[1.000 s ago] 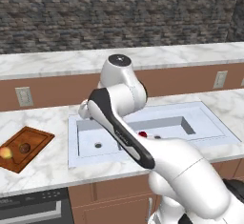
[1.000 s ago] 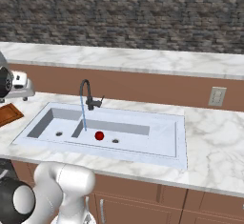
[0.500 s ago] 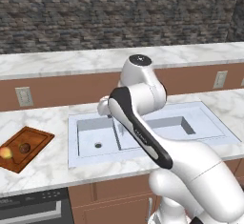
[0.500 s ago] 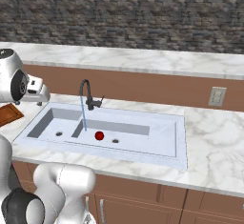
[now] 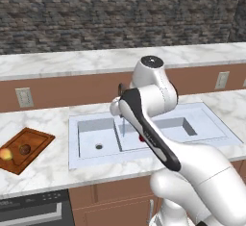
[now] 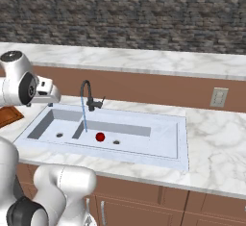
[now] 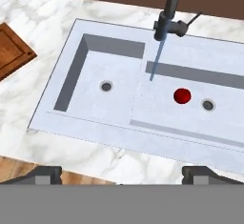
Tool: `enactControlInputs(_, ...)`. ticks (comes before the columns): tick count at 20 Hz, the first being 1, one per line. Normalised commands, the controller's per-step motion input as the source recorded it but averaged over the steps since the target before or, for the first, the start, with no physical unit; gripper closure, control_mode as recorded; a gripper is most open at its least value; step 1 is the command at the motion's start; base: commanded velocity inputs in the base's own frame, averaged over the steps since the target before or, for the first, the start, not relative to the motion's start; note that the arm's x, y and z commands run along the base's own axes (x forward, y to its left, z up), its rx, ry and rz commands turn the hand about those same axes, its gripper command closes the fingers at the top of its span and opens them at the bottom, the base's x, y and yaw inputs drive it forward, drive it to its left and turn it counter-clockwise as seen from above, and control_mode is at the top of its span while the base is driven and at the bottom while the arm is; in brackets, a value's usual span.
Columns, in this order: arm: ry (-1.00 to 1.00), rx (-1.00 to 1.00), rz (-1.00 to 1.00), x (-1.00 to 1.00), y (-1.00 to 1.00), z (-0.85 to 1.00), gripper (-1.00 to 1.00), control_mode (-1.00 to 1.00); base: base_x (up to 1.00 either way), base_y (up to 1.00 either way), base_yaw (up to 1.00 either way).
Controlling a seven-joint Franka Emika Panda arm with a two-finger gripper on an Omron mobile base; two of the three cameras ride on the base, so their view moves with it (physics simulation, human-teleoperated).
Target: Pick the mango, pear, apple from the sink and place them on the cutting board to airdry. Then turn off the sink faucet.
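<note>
gripper (image 7: 122,174) up high over the near edge of the counter (image 7: 43,99), jaws spread wide, nothing between them. fingertips (image 7: 45,174) show at the bottom of the hand view, well apart from each other. in the right base view the hand sits above the left end of the sink (image 6: 158,148), not touching anything.

just past the near rim, the sink: white double basin, a drain in each. left basin has nothing in it but its drain. right basin holds the apple (image 7: 182,95), round bright red, sitting on the floor just left of that basin's drain. same apple in the right base view (image 6: 100,136), mid-sink, just right of the water stream. in the left base view only a sliver of red shows past the arm.

off to the left, on the counter: cutting board (image 5: 30,145), reddish-brown w/ groove. mango (image 5: 5,154) on its near-left part, yellow-orange. pear (image 5: 24,149) just right of it, dark brown, near but apart from the mango afaict.

far side of the sink: sink faucet (image 6: 88,96), black gooseneck, small lever sticking out right. thin blue stream (image 6: 84,115) falls from the spout to the sink floor near the divider, so water's on. beyond that a brown backsplash and a stone wall (image 6: 144,18).
</note>
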Motion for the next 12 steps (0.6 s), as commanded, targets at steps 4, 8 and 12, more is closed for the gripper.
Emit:
enactControlInputs(4, 0.0, -0.06, 0.0, 0.23, -0.56, -0.13, -1.0, -1.0, 0.0, 0.0, 0.0)
enactControlInputs(8, 0.0, -0.05, 0.0, 0.27, -0.57, -0.2, -1.0, -1.0, 0.0, 0.0, 0.0)
enactControlInputs(12, 0.0, 0.0, 0.0, 0.2, -0.51, -0.15, -1.0, -1.0, 0.0, 0.0, 0.0)
